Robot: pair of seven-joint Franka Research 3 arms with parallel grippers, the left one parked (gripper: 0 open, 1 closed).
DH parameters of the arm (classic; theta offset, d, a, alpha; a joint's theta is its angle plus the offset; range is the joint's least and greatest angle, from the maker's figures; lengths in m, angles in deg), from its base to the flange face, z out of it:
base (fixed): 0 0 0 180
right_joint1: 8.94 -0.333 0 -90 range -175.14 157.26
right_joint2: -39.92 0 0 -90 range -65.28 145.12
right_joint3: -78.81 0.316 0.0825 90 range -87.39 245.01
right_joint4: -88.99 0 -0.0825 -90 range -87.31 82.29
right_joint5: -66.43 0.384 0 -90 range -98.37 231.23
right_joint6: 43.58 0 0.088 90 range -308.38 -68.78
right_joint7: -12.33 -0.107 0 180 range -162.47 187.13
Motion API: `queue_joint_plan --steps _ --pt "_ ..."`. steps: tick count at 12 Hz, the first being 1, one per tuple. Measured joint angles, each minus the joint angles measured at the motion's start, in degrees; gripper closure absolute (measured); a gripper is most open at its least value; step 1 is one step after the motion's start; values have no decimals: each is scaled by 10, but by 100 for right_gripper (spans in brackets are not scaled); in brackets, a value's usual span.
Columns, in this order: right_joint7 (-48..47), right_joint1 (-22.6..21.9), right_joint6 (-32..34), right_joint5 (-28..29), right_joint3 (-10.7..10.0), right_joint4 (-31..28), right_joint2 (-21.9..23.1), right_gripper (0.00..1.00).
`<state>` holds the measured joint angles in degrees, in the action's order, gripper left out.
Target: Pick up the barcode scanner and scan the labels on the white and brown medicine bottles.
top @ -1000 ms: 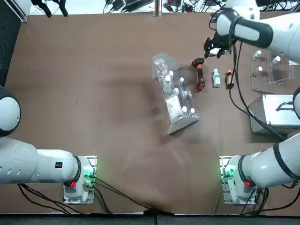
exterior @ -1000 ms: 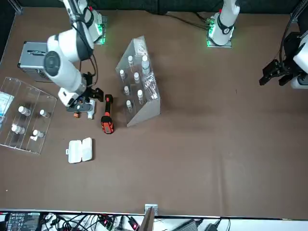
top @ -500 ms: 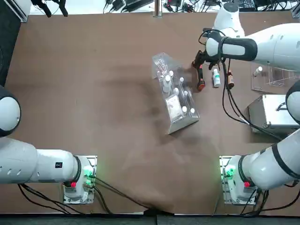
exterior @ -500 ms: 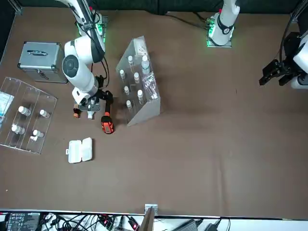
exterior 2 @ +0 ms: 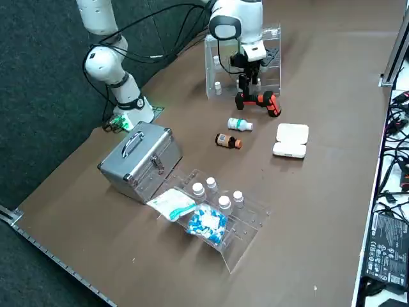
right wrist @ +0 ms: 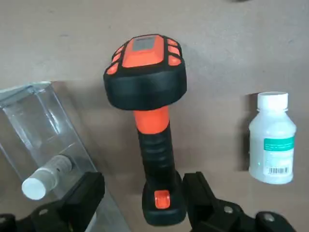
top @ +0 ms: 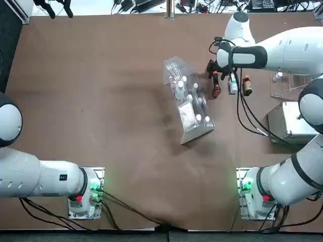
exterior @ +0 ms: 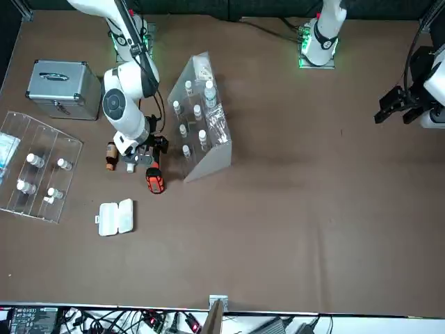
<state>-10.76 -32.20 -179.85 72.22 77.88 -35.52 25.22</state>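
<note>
The brown table (top: 101, 101) spreads wide. A clear acrylic rack of tiny white-capped vials (top: 187, 101) stands tilted around its middle, toward the far edge. A silver metal case (exterior 2: 140, 160) sits near the right edge, with a clear tray of white-capped bottles (exterior 2: 223, 211) beside it.

And the right claw (right wrist: 145, 203) has come down! A second ago it hung high beyond the far end of the scanner; now it is low over the orange-and-black barcode scanner (top: 215, 80), between the rack and the two bottles. In the wrist view its fingers (right wrist: 84, 195) stand apart on either side of the handle's butt end, one each side, not yet closed on it and holding nothing.

The scanner lies flat on the table where it lay before, with its head toward the far edge.

Just to its right lies the white medicine bottle with the bluish label (right wrist: 272, 140), on its side. Beyond that lies the amber brown bottle (exterior 2: 227, 141), also on its side and unmoved.

A small white hinged case (exterior: 115, 217) lies toward the far edge.
</note>
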Motion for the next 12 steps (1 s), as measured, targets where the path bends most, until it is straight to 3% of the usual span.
queue_joint_plan --steps 12 --pt "0 0 -38 -4 -10 0 -48 0"
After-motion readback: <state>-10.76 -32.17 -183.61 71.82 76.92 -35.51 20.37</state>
